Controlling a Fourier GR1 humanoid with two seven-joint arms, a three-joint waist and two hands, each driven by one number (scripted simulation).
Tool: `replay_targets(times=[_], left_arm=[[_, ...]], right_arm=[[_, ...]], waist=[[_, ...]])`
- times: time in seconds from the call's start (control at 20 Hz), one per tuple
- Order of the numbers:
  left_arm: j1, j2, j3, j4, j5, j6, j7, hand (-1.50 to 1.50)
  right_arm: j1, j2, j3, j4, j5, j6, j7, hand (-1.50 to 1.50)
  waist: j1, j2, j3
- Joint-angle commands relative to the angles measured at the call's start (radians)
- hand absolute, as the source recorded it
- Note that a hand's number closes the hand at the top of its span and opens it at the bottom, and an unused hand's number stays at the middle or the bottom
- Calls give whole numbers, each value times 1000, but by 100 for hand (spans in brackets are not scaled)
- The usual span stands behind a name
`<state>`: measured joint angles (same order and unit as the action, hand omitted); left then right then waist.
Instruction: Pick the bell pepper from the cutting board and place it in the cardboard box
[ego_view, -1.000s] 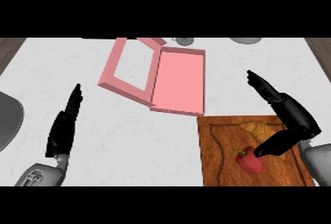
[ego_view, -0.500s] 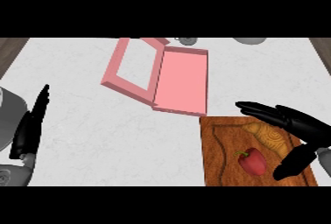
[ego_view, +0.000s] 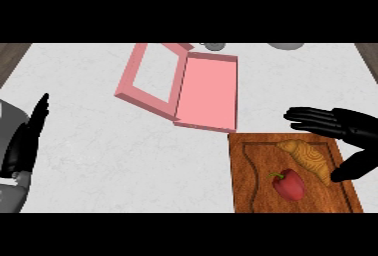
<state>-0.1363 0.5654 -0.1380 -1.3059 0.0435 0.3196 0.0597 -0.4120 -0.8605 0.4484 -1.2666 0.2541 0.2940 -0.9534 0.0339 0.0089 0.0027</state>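
I see the bell pepper (ego_view: 289, 184) lying on the cutting board (ego_view: 247, 170), in the lower middle of the board, stem pointing up and to the left. Nothing is touching it yet. Just beside it, toward the board's upper right, lies a croissant (ego_view: 308, 157), close enough that I judge any grasp has to come down on the pepper's free side so as not to nudge the pastry.

My right hand (ego_view: 341, 127) hovers over the board's right edge, fingers stretched out to the left and the thumb hanging down near the croissant's end; it is released and holds nothing. I read that spread as the opening needed to close around the pepper, which sits below and to the left of the palm.

The pink box (ego_view: 210, 92) lies open on the desk (ego_view: 103, 145), its near corner almost touching the board's top left corner, its lid (ego_view: 148, 77) folded out to the left. That leaves the tray clear for a short carry up and left.

My left hand (ego_view: 29, 135) rests at the view's left edge, fingers straight and up, well apart from the box and the board.
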Motion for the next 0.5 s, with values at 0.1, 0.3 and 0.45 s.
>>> replay_targets(times=[0.1, 0.3, 0.45], left_arm=[[29, 15, 25, -18, 7, -21, -10, 0], [8, 20, 46, 11, 5, -38, -1, 0], [25, -1, 37, -15, -22, -2, 19, 0]], right_arm=[[-123, -67, 83, 4, 220, -6, -101, -150], [-154, -86, 151, -98, 322, 32, 15, -150], [-189, -45, 213, -88, 450, 8, 96, -150]], waist=[[-2, -6, -2], [-21, -10, -4], [-13, -9, -3]])
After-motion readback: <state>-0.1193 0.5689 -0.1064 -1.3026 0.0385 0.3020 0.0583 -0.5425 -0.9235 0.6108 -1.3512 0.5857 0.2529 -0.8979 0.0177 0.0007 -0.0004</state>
